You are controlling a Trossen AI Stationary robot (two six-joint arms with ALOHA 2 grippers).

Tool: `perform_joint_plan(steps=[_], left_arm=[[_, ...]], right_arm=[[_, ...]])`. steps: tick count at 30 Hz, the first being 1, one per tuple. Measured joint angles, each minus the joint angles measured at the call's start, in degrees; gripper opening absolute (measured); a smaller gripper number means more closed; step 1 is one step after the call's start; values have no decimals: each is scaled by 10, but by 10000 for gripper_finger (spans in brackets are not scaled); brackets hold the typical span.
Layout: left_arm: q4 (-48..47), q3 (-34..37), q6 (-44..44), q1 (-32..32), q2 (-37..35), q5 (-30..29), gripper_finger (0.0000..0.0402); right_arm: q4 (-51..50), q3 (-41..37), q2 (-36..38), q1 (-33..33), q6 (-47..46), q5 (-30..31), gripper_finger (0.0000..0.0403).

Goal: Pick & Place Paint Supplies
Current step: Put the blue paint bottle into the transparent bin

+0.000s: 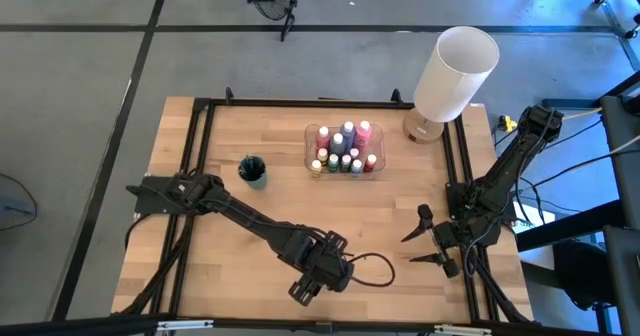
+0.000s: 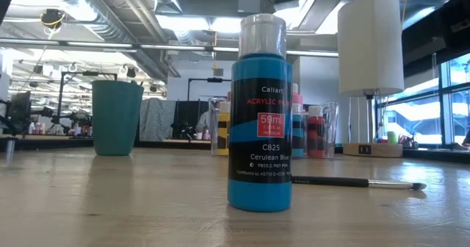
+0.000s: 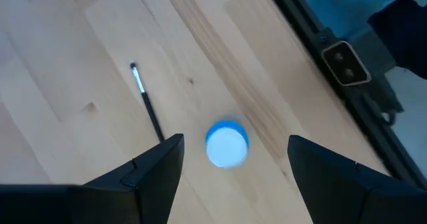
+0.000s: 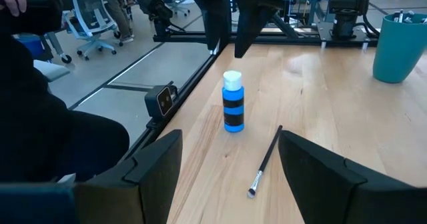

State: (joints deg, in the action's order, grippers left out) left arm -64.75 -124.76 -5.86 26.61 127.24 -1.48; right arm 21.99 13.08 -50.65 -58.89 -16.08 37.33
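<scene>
A blue paint bottle [image 2: 259, 115] with a pale cap stands upright on its base near the table's front edge. It also shows in the left wrist view [image 3: 227, 144] and the right wrist view [image 4: 233, 103]. My left gripper [image 3: 235, 143] hangs open above the bottle, pointing steeply down, a finger on either side of the cap and apart from it. In the high view this gripper [image 1: 318, 276] hides the bottle. A thin dark paintbrush [image 4: 265, 163] lies flat on the wood beside the bottle. My right gripper [image 1: 425, 244] waits open at the table's right.
A clear tray [image 1: 343, 148] with several paint bottles stands at the far middle. A teal cup [image 1: 252, 171] is to its left and a big white lamp [image 1: 455, 71] at the far right corner. A black cable loop [image 1: 372, 272] lies beside my left gripper. Black frame rails [image 3: 313, 37] edge the table.
</scene>
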Motion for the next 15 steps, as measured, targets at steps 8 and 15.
perform_joint_plan(steps=[8, 15], left_arm=[[0, 0, -20, -2, 12, 3, 265], [3, 0, -19, -3, 12, 10, 265]], right_arm=[[-5, 0, 0, 0, 0, 1, 252], [-13, 0, 0, 0, 0, 1, 252]])
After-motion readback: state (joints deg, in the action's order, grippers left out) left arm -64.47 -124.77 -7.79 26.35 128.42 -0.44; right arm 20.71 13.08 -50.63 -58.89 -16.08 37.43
